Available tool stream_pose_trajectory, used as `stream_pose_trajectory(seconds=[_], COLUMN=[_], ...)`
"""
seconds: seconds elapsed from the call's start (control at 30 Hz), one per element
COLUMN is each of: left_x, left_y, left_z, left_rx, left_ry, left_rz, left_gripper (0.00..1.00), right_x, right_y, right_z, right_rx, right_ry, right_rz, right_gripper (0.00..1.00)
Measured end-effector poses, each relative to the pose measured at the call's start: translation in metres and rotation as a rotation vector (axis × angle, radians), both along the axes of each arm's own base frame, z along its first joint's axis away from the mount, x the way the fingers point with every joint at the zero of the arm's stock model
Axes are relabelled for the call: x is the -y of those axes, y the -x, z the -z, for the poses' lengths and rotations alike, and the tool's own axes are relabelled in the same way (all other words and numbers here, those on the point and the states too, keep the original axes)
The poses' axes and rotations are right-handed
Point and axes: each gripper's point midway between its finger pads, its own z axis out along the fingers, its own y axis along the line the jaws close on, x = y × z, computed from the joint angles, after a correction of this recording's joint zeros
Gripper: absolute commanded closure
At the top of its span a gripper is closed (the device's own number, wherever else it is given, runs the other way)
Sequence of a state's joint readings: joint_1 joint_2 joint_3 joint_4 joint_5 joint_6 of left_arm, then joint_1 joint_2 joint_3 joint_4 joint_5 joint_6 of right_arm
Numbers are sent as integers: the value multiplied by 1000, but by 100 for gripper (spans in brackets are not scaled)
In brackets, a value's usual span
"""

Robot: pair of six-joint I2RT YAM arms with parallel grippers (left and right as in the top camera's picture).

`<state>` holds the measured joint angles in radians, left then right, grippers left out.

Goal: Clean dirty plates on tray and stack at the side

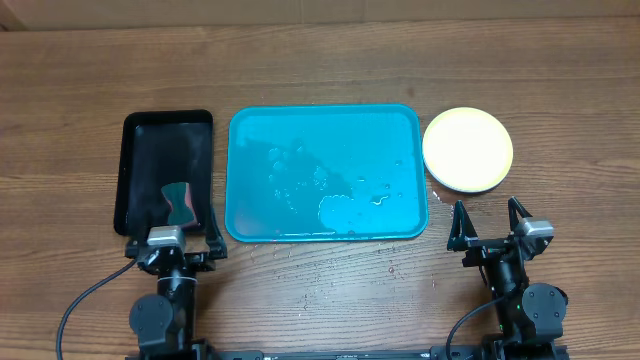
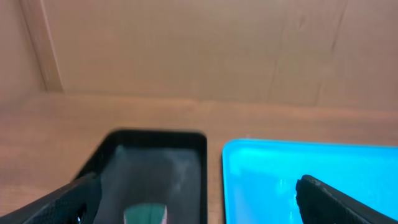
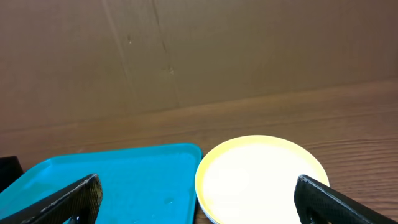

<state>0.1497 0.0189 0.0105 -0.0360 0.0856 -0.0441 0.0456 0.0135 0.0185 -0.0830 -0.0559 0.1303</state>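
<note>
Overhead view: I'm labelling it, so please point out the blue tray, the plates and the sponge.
blue tray (image 1: 340, 132), overhead view, bare floor toward the back.
plates (image 1: 467, 150), overhead view, middle of the top plate.
sponge (image 1: 181, 203), overhead view, middle of its top face.

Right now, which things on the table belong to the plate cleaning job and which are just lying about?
Job: turquoise tray, wet; plates stacked beside it, yellow one on top; sponge, probably for wiping.
Lying about: black tray under the sponge.
</note>
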Motion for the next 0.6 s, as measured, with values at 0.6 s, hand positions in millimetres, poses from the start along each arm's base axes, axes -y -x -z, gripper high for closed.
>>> stream_pose_trajectory(seconds=[0.6], left_x=[0], left_y=[0], left_z=[9], left_rx=[-33], left_ry=[4], left_rz=[0], left_gripper=[0], right_x=[0], right_y=[0], right_z=[0], right_rx=[0], right_ry=[0], right_rz=[0], right_gripper=[0])
